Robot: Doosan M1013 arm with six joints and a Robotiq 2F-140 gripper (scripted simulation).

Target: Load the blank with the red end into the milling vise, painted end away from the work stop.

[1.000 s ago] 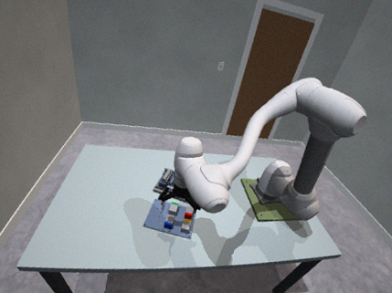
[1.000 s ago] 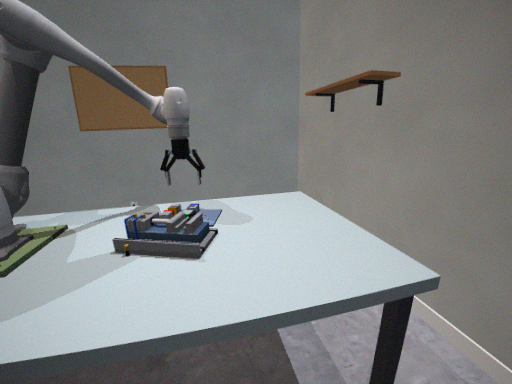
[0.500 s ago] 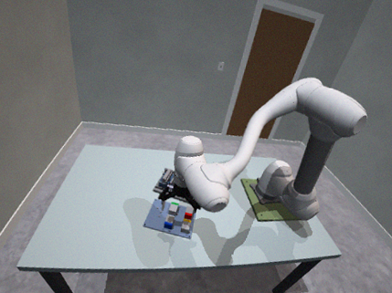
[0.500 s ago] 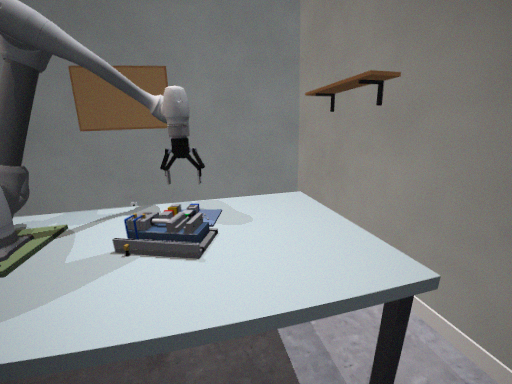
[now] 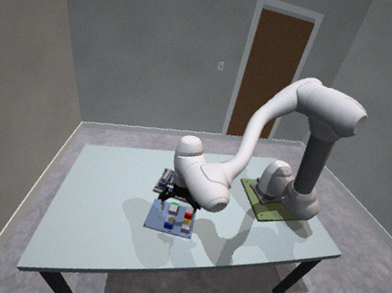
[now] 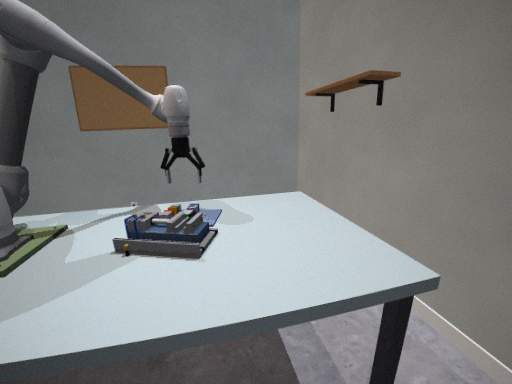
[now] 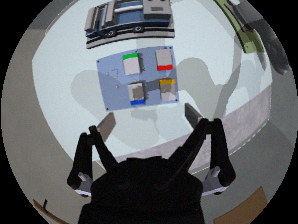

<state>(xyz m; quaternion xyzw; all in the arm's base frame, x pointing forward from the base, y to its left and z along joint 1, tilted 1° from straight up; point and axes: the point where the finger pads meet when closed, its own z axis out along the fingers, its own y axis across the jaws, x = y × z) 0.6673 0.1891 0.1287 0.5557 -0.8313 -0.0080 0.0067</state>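
Note:
The blue infeed plate [image 7: 137, 79] lies on the table and holds several grey blanks. The blank with the red end [image 7: 164, 60] lies at its far right in the wrist view; it also shows in the top view [image 5: 189, 214]. A green-ended blank [image 7: 132, 64], a blue-ended blank [image 7: 136, 92] and a yellow-ended blank [image 7: 168, 87] lie beside it. The milling vise [image 7: 129, 16] stands beyond the plate, with nothing between its jaws. My gripper [image 6: 183, 170] is open and empty, well above the infeed plate.
The vise sits on a raised grey plate [image 6: 164, 245]. The arm's base stands on a green plate [image 5: 270, 202] at the table's right. A shelf [image 6: 353, 82] hangs on the right-hand wall.

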